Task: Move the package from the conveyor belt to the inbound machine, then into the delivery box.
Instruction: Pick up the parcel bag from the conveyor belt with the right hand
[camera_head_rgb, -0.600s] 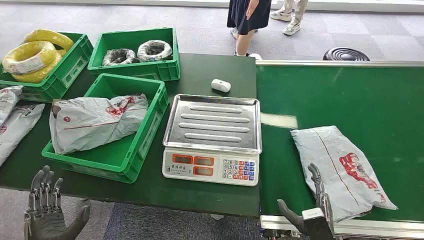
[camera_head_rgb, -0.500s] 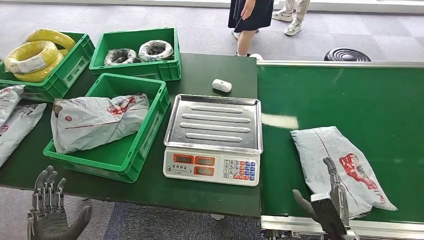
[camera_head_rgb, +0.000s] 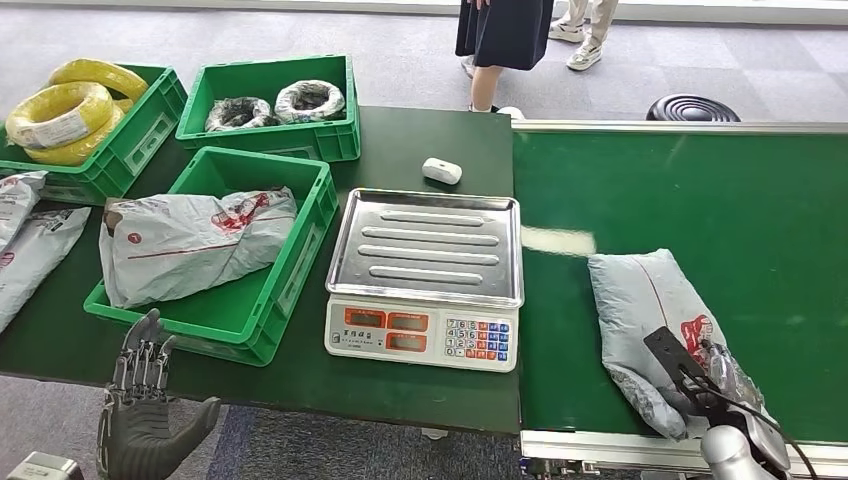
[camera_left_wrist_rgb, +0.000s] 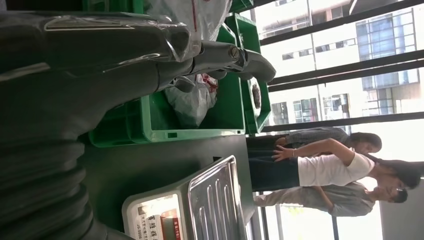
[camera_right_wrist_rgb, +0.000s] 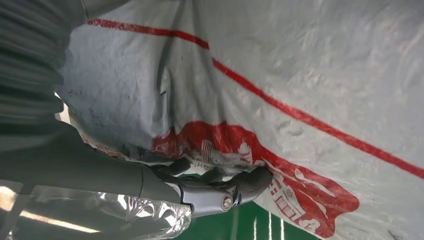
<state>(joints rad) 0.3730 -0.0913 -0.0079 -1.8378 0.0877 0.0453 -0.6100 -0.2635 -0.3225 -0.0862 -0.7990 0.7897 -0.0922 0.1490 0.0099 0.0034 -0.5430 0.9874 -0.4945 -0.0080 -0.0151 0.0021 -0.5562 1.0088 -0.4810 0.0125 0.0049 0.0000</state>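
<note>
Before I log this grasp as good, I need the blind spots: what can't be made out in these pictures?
- Right hand, head view: its fingers lie against the package's printed side, so how firmly it grips cannot be told.
- Package underside, right wrist view: hidden by the package's own upper face.
- Scale display, head view: digits too small to read.
- Left hand, head view: wrist cut off by the bottom edge.
</note>
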